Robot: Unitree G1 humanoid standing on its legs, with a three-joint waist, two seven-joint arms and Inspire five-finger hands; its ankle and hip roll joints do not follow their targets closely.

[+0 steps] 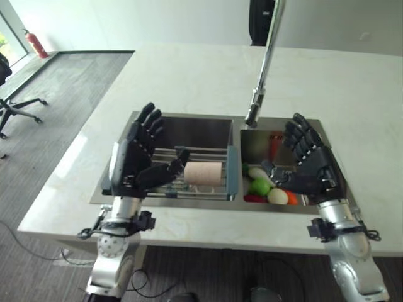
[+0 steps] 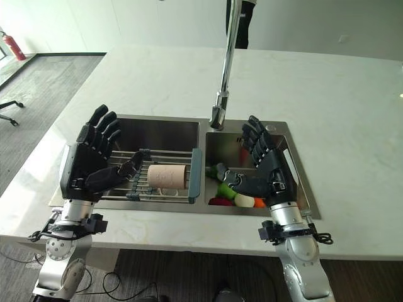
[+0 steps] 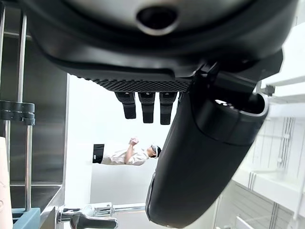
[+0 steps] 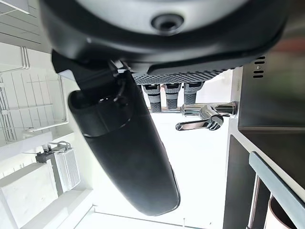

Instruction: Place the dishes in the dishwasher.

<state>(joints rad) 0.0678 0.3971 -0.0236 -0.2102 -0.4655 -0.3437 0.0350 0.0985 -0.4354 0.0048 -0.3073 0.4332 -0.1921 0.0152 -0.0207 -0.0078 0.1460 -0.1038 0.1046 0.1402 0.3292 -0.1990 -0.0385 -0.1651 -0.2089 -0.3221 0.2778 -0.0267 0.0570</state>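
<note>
A pale stone worktop (image 2: 327,113) carries a steel double sink (image 2: 208,211) sunk in near its front edge. A tall chrome tap (image 2: 225,69) rises behind the divider between the two basins, towards the worktop's far edge.

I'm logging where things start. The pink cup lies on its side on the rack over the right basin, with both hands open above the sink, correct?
Not quite: the pink cup lies on the rack over the left basin, as the right eye view shows. Left hand and right hand are both open above the sink.
</note>
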